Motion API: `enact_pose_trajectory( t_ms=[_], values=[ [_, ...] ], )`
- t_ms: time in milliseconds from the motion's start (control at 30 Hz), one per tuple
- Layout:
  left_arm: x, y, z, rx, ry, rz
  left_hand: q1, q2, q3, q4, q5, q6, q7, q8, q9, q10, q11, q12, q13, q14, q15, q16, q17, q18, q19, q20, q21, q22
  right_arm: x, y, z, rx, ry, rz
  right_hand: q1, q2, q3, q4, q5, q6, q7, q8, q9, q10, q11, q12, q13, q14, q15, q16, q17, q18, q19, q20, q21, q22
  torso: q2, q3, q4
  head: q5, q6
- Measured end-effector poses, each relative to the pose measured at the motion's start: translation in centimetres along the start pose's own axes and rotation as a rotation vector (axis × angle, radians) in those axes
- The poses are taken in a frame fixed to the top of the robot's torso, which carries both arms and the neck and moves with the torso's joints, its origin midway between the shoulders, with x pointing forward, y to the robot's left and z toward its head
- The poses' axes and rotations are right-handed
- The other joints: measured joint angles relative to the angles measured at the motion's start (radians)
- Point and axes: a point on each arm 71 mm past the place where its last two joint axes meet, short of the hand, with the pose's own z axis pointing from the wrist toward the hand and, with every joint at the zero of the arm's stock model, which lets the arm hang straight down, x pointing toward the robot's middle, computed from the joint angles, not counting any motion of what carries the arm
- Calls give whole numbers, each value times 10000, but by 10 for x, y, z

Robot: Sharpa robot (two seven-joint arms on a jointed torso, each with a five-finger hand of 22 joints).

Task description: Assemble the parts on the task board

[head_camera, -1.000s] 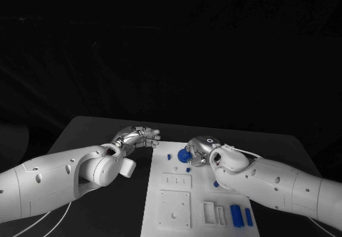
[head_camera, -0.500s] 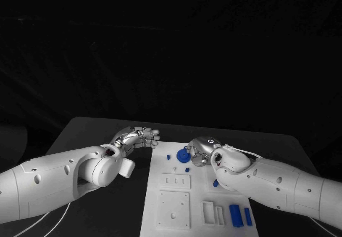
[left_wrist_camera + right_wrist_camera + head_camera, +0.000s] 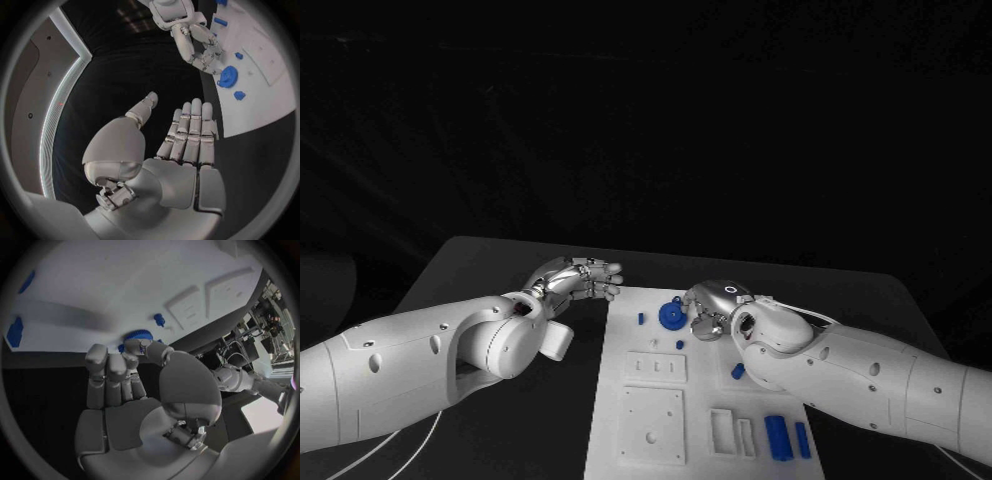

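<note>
Look to the far end of the task board (image 3: 639,420) and you'll find the blue gear (image 3: 672,316) lying flat on the white surface, with your right hand (image 3: 713,306) at its 3 o'clock side, fingers curled down against the gear's rim. From the right wrist view the fingertips (image 3: 132,346) sit right at the toothed edge of the gear (image 3: 137,335), touching it, but you cannot tell whether they actually pinch it or only rest there. From the left wrist view the same hand (image 3: 203,50) reaches the gear (image 3: 226,77) with its fingers bunched on the edge. Your left hand (image 3: 577,278) hovers off the board over the black table (image 3: 473,270), at about 9 o'clock from the gear and well apart from it; its fingers (image 3: 190,131) lie straight and close together, the thumb set apart, holding nothing. A small blue peg (image 3: 681,344) lies just at the gear's 6 o'clock, another small blue piece (image 3: 642,319) at its 9 o'clock. Toward the near end, at 5 o'clock from the gear, two blue bars (image 3: 789,438) lie side by side.
</note>
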Motion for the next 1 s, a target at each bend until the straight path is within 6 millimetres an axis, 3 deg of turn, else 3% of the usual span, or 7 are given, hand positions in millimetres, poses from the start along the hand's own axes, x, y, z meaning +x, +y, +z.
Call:
enact_pose_trajectory(
  t_ms=[500,533,1000],
  values=[
    [-1,0,0,-2,-20,7,0,0,-1,1,0,0,0,0,0,0,0,0,1,0,0,0,-1,-17,0,0,0,-2,0,2,4,38,-99,13,-42,42,55,-55,-3,3,3,85,28,0,0,28,-13,0,-1,1,8,-3,19,20,0,0,2,-12,15,-40,2],
    [-1,0,0,-3,-23,8,0,0,-1,1,0,0,0,0,0,0,0,0,1,0,0,0,-1,-18,0,0,0,-2,1,2,4,61,-96,4,-42,42,55,-55,-3,-10,16,-29,-149,0,0,54,-13,0,0,0,9,-3,18,20,0,0,2,-12,16,-44,-1],
    [-4,1,1,-22,-103,35,0,0,-1,1,0,0,0,0,0,0,0,0,2,0,0,0,-2,-26,0,0,-40,-4,3,2,9,203,-50,-49,-78,78,82,-82,-92,-28,28,-30,-36,0,0,56,-32,0,0,-37,7,-4,18,22,0,0,1,-24,23,-41,-46]
  ],
)
